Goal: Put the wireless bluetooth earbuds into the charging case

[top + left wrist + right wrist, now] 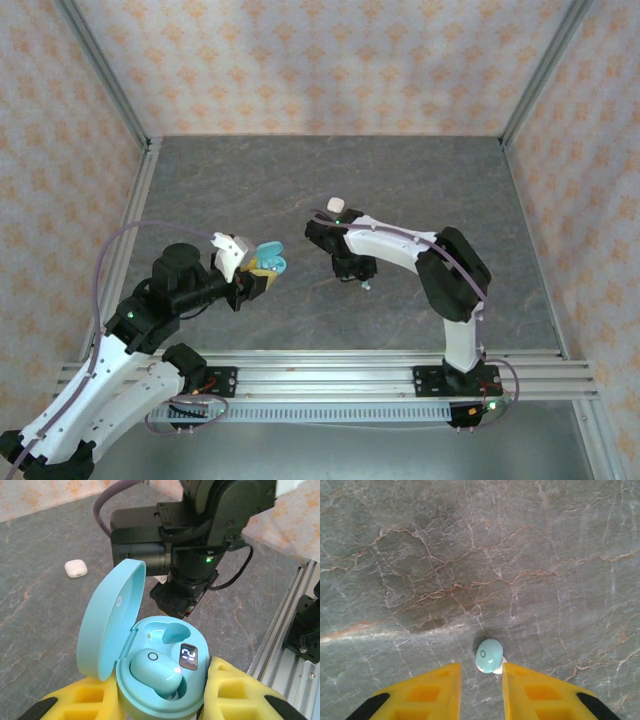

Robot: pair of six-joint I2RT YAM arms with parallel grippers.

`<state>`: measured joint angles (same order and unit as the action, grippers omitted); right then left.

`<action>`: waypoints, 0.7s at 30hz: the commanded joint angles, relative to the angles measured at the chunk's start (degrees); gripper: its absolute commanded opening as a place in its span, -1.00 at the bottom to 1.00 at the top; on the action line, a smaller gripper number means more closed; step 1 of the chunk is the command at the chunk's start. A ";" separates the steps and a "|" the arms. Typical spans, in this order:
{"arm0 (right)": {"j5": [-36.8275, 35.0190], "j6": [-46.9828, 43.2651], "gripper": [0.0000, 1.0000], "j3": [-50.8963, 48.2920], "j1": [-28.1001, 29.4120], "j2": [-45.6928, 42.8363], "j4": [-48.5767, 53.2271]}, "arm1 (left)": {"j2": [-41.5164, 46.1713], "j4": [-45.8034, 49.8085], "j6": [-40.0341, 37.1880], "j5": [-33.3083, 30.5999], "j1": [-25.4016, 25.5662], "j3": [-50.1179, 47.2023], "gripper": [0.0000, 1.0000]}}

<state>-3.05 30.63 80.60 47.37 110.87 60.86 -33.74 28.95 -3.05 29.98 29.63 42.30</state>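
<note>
Teal earbud (489,656) is lying on the table (470,555) to the right of the open teal charging case (107,625), below the right pincer (481,680) fingers, which are spread and not touching it. Left pincer (160,702) is clamping the case; second earbud (155,672) is sitting inside it.

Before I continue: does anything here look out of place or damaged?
One teal earbud lies loose on the table, while one slot of the open teal case is empty. Nothing looks damaged.
</note>
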 commanded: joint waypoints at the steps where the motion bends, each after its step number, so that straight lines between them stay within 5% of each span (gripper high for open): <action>1: -1.53 -0.88 -0.45 1.43 0.35 1.87 2.38 | 0.69 0.48 -0.72 -0.35 0.14 0.88 -0.70; 21: -0.03 -1.10 -0.44 -3.89 -1.21 1.97 -0.28 | 0.86 0.86 -0.69 -0.61 0.13 0.60 -0.70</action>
<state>-2.61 29.98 77.49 46.59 113.32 60.62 -33.47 29.36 -3.05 29.85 29.63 42.30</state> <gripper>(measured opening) 0.281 0.313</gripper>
